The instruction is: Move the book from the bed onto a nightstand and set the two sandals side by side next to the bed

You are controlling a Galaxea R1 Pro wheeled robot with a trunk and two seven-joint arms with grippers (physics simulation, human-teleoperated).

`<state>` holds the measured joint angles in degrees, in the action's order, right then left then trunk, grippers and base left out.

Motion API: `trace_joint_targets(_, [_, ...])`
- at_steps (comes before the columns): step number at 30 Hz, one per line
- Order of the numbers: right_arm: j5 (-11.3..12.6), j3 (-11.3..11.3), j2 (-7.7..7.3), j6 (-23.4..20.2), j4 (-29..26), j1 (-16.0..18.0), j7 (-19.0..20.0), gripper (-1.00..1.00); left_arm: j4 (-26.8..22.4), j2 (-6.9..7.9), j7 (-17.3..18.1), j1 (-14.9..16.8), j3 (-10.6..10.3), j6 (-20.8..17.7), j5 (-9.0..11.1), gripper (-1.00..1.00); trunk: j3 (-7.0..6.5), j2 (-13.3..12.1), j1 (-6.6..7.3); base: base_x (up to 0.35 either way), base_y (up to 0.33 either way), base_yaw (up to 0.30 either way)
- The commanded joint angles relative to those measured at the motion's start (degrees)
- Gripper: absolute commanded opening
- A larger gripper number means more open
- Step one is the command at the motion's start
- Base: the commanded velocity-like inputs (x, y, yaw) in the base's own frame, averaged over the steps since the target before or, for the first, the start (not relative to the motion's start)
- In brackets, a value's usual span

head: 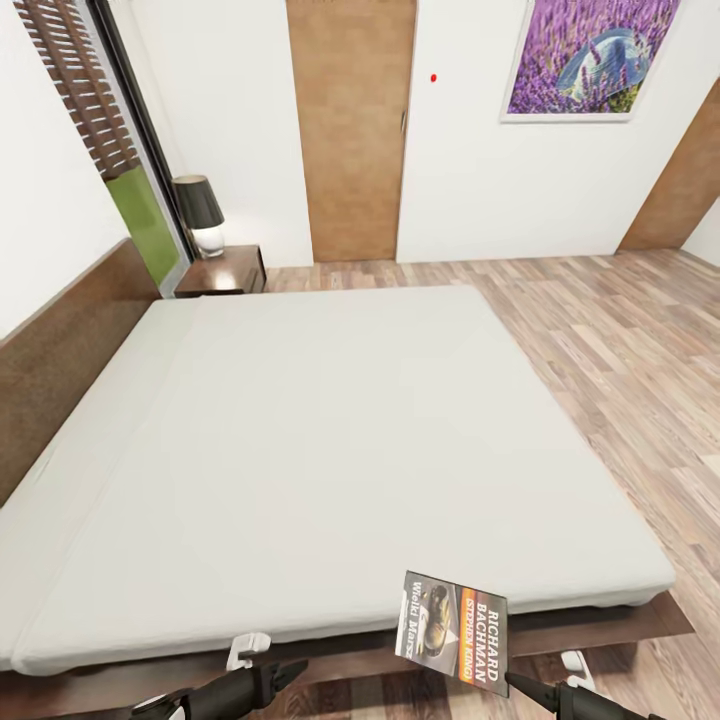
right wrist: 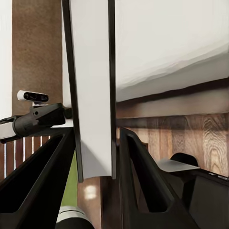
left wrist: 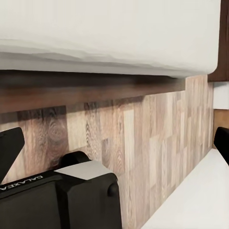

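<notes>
The book [head: 452, 628], a thin paperback with an orange-and-black title band, hangs upright over the near edge of the bed [head: 330, 440], right of its middle. My right gripper [head: 508, 682] is shut on its lower edge. In the right wrist view the book [right wrist: 93, 90] stands edge-on, clamped between the two black fingers [right wrist: 143, 186]. My left gripper [left wrist: 114, 143] is open and holds nothing, low beside the bed's dark wooden frame [left wrist: 71, 90]; its arm [head: 240, 688] shows at the bottom of the head view. A nightstand [head: 225, 272] stands at the far side of the bed by the headboard. The sandals are out of view.
A black-shaded lamp [head: 200, 212] stands on the nightstand. Behind it are a slatted window [head: 110, 120], a wooden door [head: 350, 130] and a purple picture [head: 590, 55] on the white wall. Wooden floor [head: 620, 350] runs along the bed's right side.
</notes>
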<state>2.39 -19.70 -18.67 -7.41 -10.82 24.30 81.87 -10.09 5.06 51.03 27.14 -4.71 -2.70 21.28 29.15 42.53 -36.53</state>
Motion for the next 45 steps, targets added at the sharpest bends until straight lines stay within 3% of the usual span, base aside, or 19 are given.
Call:
trace_joint_targets(1, [0.25,0.1,0.0,-0.59,0.01,0.03,0.13,-1.0,-0.02,0.04,0.12,0.02,-0.47,-0.29,0.6,1.0,-0.04,0.04,-0.01,0.0,0.0,0.0])
trace_joint_targets(45, [0.25,0.1,0.04,-0.5,0.1,0.01,-0.08,-1.0,0.05,-0.05,0.12,0.02,-0.47,-0.36,0.6,1.0,-4.13,0.04,-0.01,0.0,0.0,0.0])
